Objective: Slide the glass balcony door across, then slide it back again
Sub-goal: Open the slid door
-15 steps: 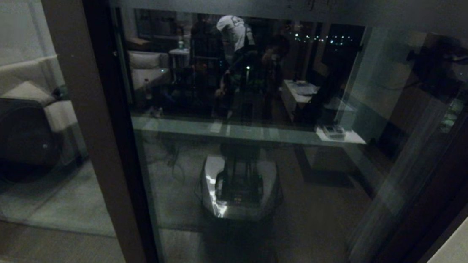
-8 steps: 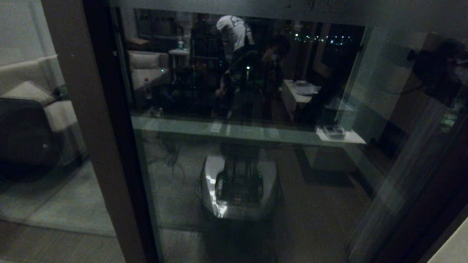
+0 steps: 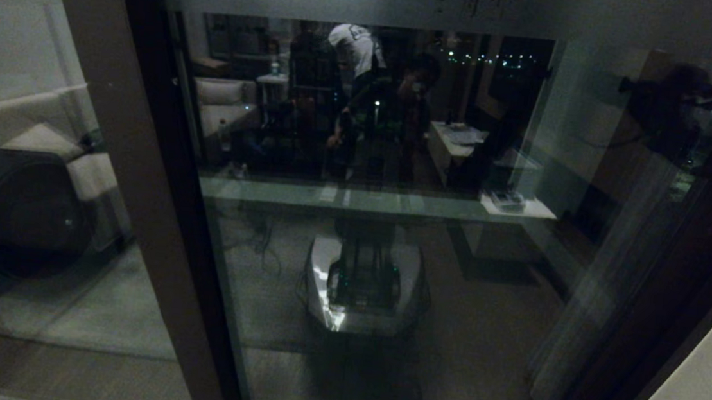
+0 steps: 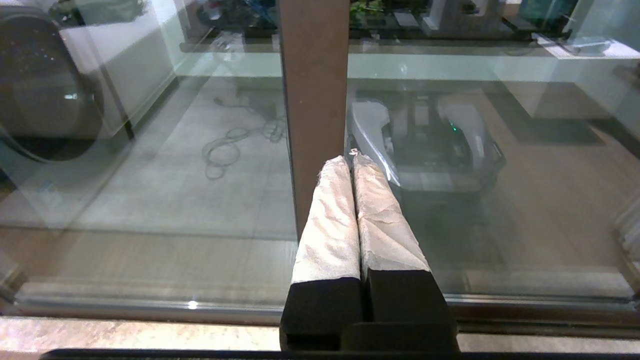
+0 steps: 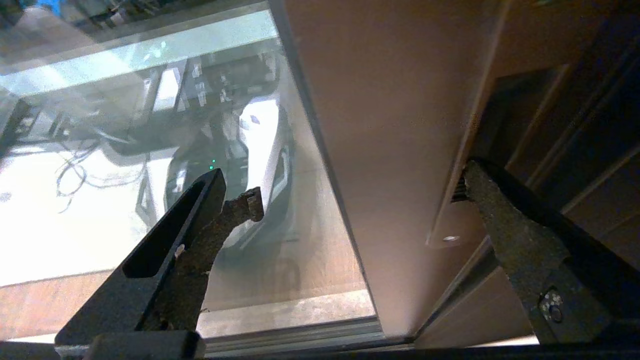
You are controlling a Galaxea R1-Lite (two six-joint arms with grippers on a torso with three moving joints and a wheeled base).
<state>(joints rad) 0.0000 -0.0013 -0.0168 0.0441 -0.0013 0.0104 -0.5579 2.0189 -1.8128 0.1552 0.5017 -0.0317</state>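
Note:
The glass balcony door (image 3: pixel 389 261) fills the head view, with a frosted top band and Chinese characters (image 3: pixel 479 3). Its dark brown right stile (image 5: pixel 400 125) runs between the fingers of my open right gripper (image 5: pixel 360 187). One fingertip (image 5: pixel 245 202) is over the glass, and the other fingertip (image 5: pixel 472 182) sits at the narrow recessed pull slot (image 5: pixel 515 115). My left gripper (image 4: pixel 351 159) is shut on nothing. Its white-wrapped fingertips (image 4: pixel 335 170) lie at the right edge of the brown left stile (image 4: pixel 312 100). In the head view neither gripper shows plainly.
A dark round-door washing machine (image 3: pixel 26 216) stands behind the left pane. My base reflects in the glass (image 3: pixel 361 284). A pale wall (image 3: pixel 701 385) borders the right side. The floor track (image 4: pixel 150 305) runs along the bottom.
A small white label at the head view's right edge has shifted left into view. The door itself has hardly moved.

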